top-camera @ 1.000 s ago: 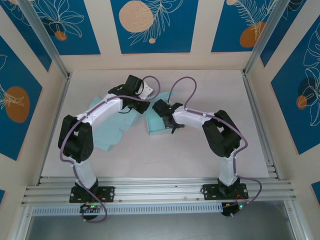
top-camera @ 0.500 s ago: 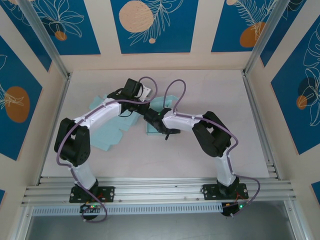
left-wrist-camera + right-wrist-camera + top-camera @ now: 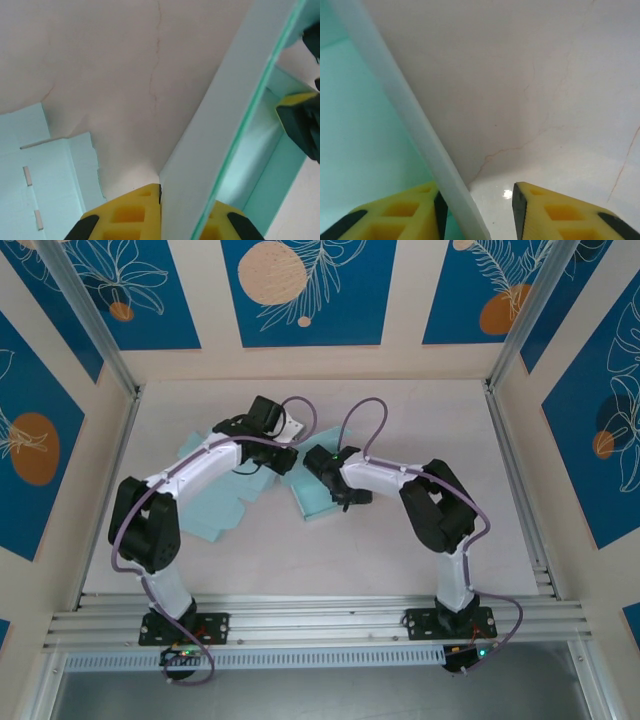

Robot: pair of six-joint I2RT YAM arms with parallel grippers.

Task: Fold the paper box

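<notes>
At the centre of the white tabletop [image 3: 430, 410] lies the pale teal paper box [image 3: 222, 506]. To its left is a separate flat die-cut sheet with slots and tabs, and the box itself is partly folded into a tray, with one wall panel [image 3: 220, 125] standing up near where the two arms meet. The left fingers [image 3: 131, 214] are pressed together around that upright panel, pinching the card with a yellow pad on each face. The right fingers [image 3: 555, 212] are spread: a pale card edge rests against one pad while the other stands clear of it across a bare gap, so nothing is clamped there.

The step in hand looks like setting up a side wall and turning it along its crease. To do it well, the left pinch should act as the anchor, firm enough that the box cannot slide but not so hard that it dents the card. The right fingers should take the panel close to the fold line and square to it, closing only once the card sits centred between the pads. Both should then swing together about the crease, pressing along its length, so the wall bends where it is scored and does not buckle or drag the box across the tabletop
</notes>
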